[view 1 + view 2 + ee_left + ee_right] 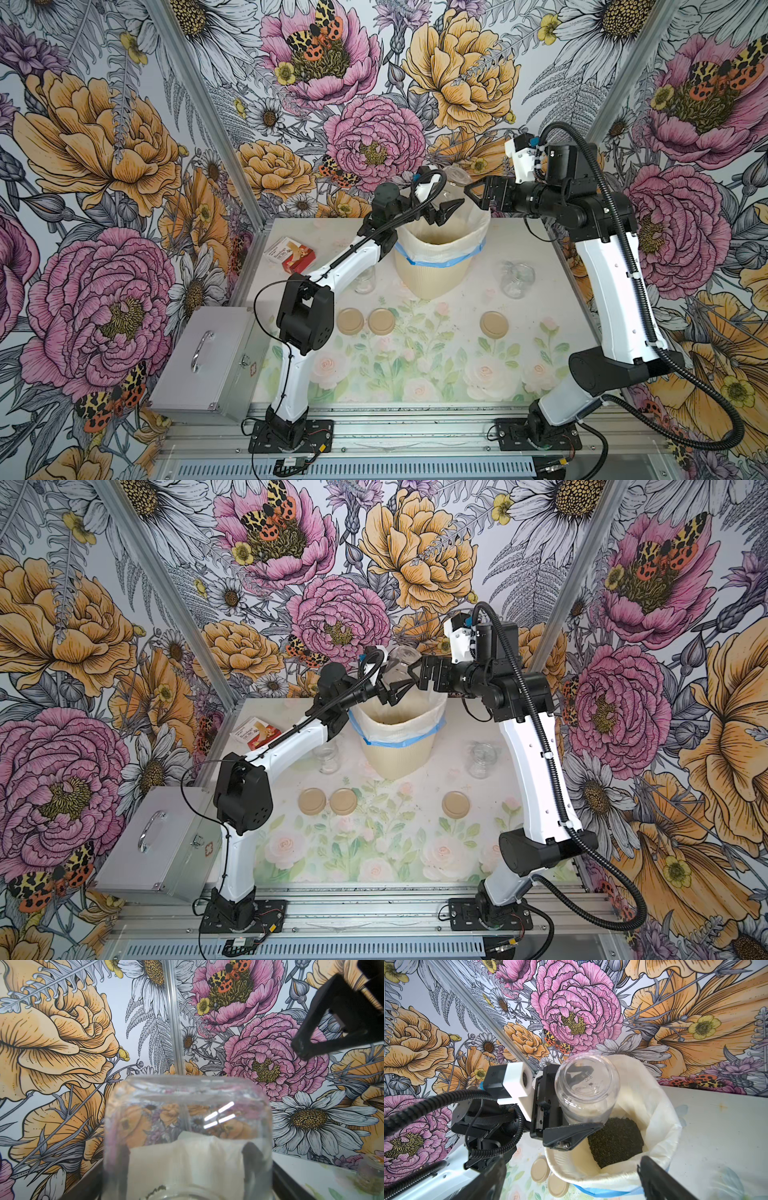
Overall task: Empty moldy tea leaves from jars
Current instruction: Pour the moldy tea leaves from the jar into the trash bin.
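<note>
Above the far bin (436, 270), the left tool (451, 212) clamps an upturned jar (586, 1088), moldy tea leaves (614, 1142) heaped in the bag (660, 1126) below; the right tool (471, 196) hangs wide open, empty. Dumping looks done: next, pass the jar to the right tool.

Lab booth: floral wallpaper (99, 137), aluminium rail (415, 430).

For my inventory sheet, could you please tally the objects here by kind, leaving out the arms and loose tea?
Glass jars: 3
Tan lids: 3
Lined bin: 1
Red box: 1
Metal case: 1
Total: 9
</note>
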